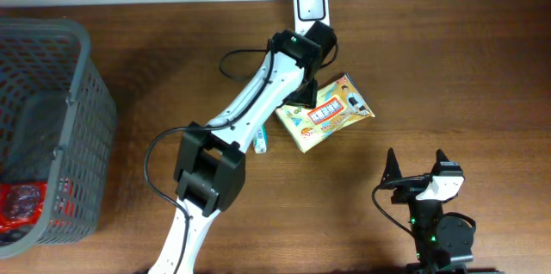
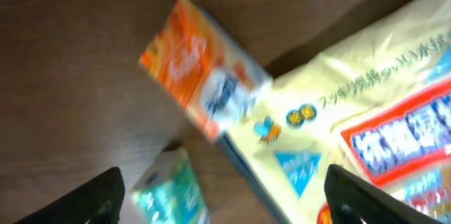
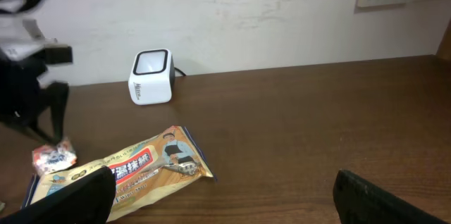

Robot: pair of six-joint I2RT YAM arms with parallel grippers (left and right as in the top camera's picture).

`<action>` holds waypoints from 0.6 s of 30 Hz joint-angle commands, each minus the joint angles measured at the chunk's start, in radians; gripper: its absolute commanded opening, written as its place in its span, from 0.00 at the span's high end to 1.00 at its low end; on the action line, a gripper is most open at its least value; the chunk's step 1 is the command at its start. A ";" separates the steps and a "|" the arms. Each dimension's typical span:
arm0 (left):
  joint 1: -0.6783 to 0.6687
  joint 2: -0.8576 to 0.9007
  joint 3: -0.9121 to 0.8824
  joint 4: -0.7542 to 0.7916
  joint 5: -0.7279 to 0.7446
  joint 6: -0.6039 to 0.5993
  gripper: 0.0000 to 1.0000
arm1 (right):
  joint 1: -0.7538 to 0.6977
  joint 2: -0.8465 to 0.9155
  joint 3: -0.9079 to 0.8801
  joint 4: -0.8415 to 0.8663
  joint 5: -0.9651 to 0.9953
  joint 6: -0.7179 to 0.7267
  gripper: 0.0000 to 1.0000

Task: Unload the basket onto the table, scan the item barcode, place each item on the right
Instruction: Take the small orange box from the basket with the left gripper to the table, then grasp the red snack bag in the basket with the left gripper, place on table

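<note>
Looking down from overhead, I see the left gripper point(image 1: 303, 95) poised over the upper-left edge of the yellow printed snack packet point(image 1: 334, 112). The packet lies flat on the brown wooden table point(image 1: 448, 59), just in front of the white box-shaped barcode scanner point(image 1: 309, 3) and apart from it. A small teal-and-white sachet point(image 1: 263, 142) lies near the packet's lower-left corner, beside the arm. The grey plastic mesh basket point(image 1: 82, 84) stands at the far left with a red wrapper point(image 1: 21, 203) inside. The right gripper point(image 1: 419, 169) sits near the front edge, jaws spread and empty.

On the blurred left wrist view, the dark fingertips point(image 2: 91, 196) stand at opposite sides, released and grasping nothing. The packet fills the right side. A small orange sachet point(image 2: 201, 83) lies against its edge, and the teal one sits lower down.

From the right wrist, the scanner stands upright by the wall, with the packet in front of it and to the left.
</note>
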 commanded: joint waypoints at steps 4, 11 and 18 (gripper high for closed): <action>0.131 -0.077 0.612 -0.320 0.047 0.115 0.00 | -0.005 -0.006 -0.009 -0.003 0.002 0.000 0.02; 0.702 -0.550 0.563 -0.320 0.064 0.088 0.01 | -0.005 -0.006 -0.009 -0.003 0.002 0.000 0.02; 1.200 -0.632 -0.165 -0.139 0.044 -0.103 0.01 | -0.005 -0.006 -0.009 -0.003 0.002 0.000 0.02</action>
